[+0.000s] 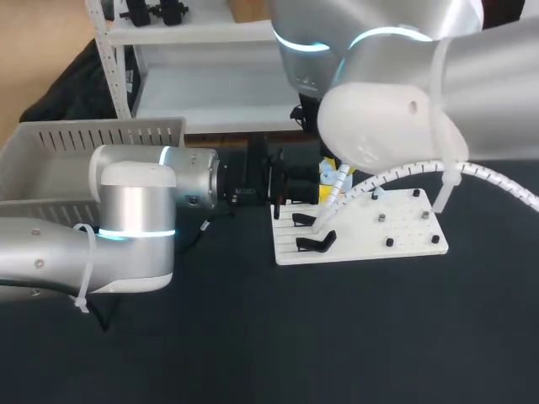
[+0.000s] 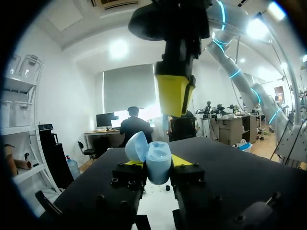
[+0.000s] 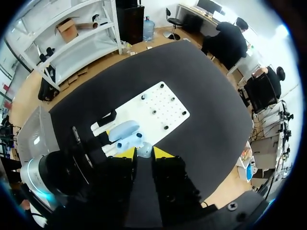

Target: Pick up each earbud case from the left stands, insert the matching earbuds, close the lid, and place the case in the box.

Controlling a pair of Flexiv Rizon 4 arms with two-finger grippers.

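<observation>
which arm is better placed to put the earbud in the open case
Right. The right end effector, pinching an earbud, hangs just above the open case that the left end effector grips.

Left end effector (image 2: pixel 158 164) holding an open earbud case (image 2: pixel 159 165)

The light blue earbud case sits upright between the two yellow-tipped fingers (image 2: pixel 183 160), which touch it from both sides. Its rounded lid (image 2: pixel 136 146) is open and leans to one side. The right end effector (image 2: pixel 173 103) hangs directly over the open case, close to it; whether it touches the case is not clear. Under the left end effector a white board (image 2: pixel 156 194) lies on the dark tabletop (image 2: pixel 230 158), which stretches ahead to its far edge.
</observation>
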